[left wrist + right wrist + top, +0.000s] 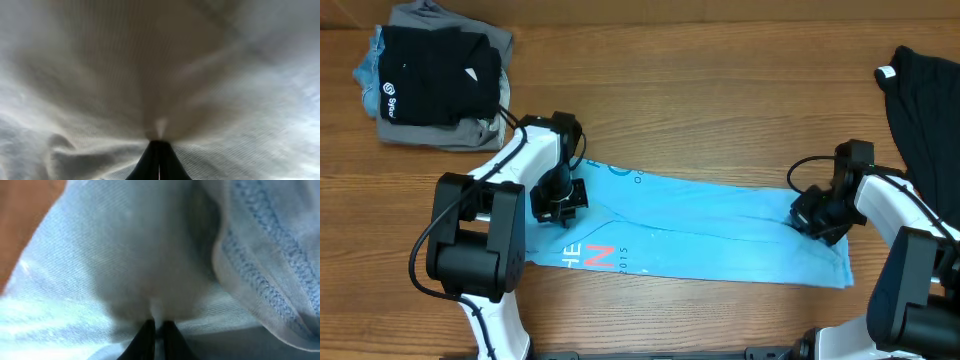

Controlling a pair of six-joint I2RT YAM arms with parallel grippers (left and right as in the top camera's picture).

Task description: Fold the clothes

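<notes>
T-shirt (710,235): long light blue strip, flat on the tabletop (700,110).
Left claw (560,200): closed, pinching cloth at the T-shirt's lettered end.
Right claw (817,218): closed on cloth at the T-shirt's opposite end.
Risk: a pinch holding only the top layer could let lower layers sag and skew the fold.

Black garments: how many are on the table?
2. A folded black garment tops the pile at upper left; a black garment with a white tag lies at the right edge. The pile may hide more.
</notes>
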